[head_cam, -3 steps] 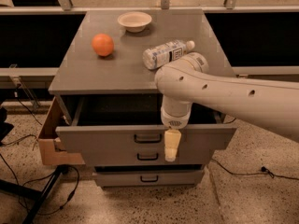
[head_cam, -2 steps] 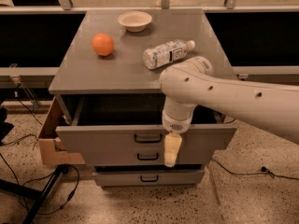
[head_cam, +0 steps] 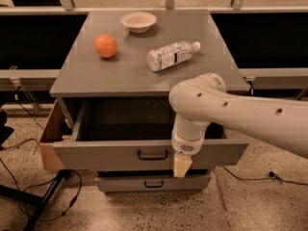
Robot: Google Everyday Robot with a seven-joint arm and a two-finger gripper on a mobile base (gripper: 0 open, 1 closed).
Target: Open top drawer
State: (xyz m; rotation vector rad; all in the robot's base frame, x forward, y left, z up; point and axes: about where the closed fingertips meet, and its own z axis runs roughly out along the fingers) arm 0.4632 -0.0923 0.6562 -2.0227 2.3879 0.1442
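Grey top drawer [head_cam: 106, 155] is out toward the camera, with the gripper [head_cam: 182, 166] hanging at its front!

Its long front runs left to right, handle side facing us, and the dark speckled inside lies open up behind the jaws. The black loop handle [head_cam: 153, 154] sits just left of the jaws. The gripper points straight down across the front's lower edge, and the jaws are about half open, but I can't tell whether they hold anything. Since a second ago the drawer front has slid further out, showing more interior, and the gripper has dropped lower and a touch right. Well beyond the jaws, on the cabinet top [head_cam: 120, 76], the orange [head_cam: 105, 46], bottle [head_cam: 172, 55] and bowl [head_cam: 138, 21] haven't budged.
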